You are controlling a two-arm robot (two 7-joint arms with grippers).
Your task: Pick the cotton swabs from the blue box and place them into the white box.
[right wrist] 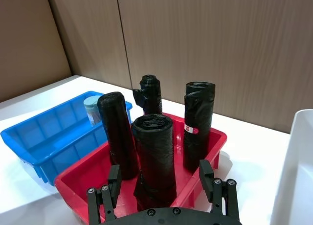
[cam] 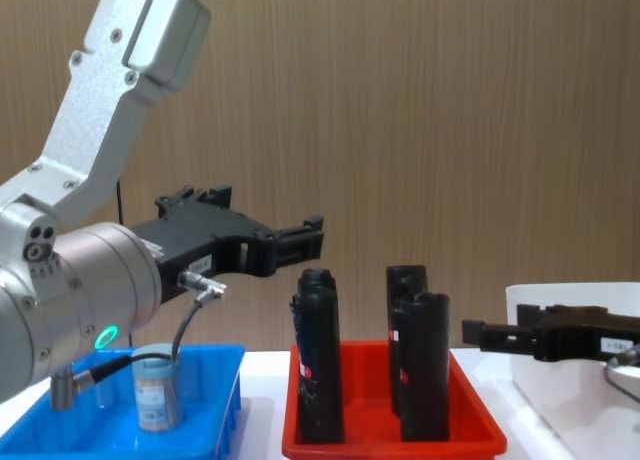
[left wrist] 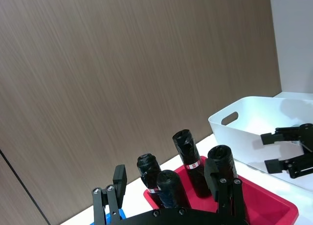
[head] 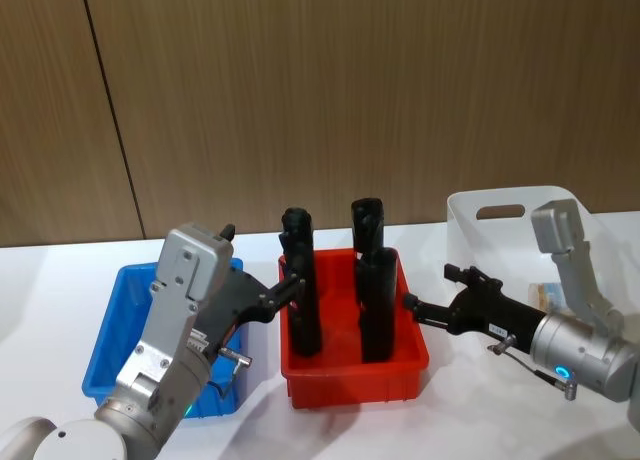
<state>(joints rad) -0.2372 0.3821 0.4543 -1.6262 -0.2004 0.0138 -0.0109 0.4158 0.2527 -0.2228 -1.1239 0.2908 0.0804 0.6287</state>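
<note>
While both arms hang above the table, I start at my far left with the blue box [head: 115, 310], which sits on the white table [head: 50, 280]. One jar of cotton swabs [cam: 157, 388] stands upright inside it, lid up, toward the side nearest the red tray [head: 355, 380]; from the right wrist view I see its pale lid [right wrist: 92, 103] poking over the blue wall just behind a roll of black plastic bags. My left gripper [head: 285, 288] hovers above the blue box, raised well clear of the jar and reaching toward the red tray. Its jaws are spread apart with nothing between them, which the left wrist view confirms by the two fingers [left wrist: 119, 180] standing wide of each other.

Next comes the red tray in the middle, just beside the blue box, holding four tall rolls of black plastic bags upright.

Farther right, my right gripper [head: 425, 310] hangs low over the table between the red tray and the white box [head: 510, 215], pointing toward the tray. Its jaws are parted too and grip nothing. The white box stands at the right end of the table, its oval handle cut-out [head: 500, 212] facing me. Something pale with a tan band lies low inside it behind the right arm, but I cannot tell what it is.
</note>
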